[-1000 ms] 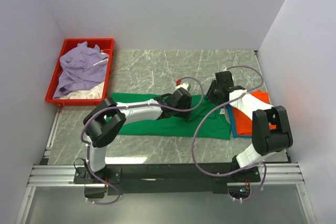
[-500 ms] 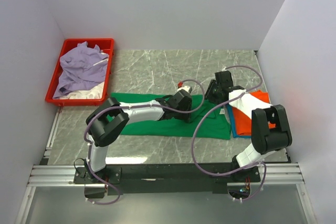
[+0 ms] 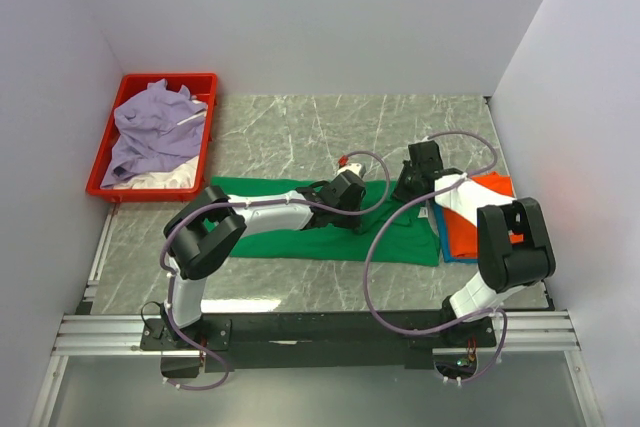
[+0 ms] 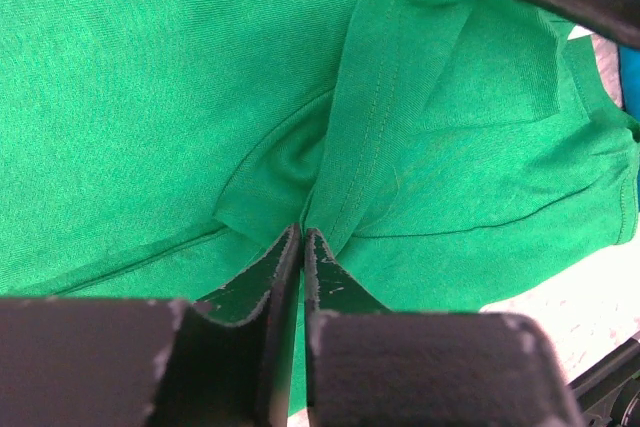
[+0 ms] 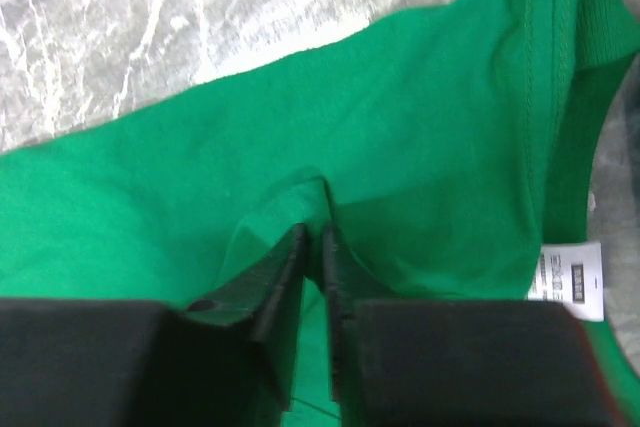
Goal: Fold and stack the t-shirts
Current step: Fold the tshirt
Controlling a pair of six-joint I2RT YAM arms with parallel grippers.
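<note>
A bright green t-shirt (image 3: 290,232) lies spread across the middle of the table. My left gripper (image 3: 360,209) is on its right half, shut on a raised fold of the green cloth (image 4: 302,232) beside a sleeve seam (image 4: 365,117). My right gripper (image 3: 401,194) stands just to the right of it, near the collar (image 5: 600,17). Its jaws pinch a small peak of the green t-shirt (image 5: 312,229). An orange t-shirt (image 3: 480,219) lies folded on a blue one (image 3: 446,249) at the right. A lavender t-shirt (image 3: 150,132) lies crumpled over a white one (image 3: 165,179).
The red tray (image 3: 168,78) holding the lavender and white shirts stands at the back left. Grey walls close in both sides and the back. The shirt's white label (image 5: 570,282) shows near the collar. Arm cables (image 3: 375,247) loop over the green cloth.
Both grippers have shut on folds of the green t-shirt. The left wrist has edged slightly right and down; the right wrist has drawn in a little.
</note>
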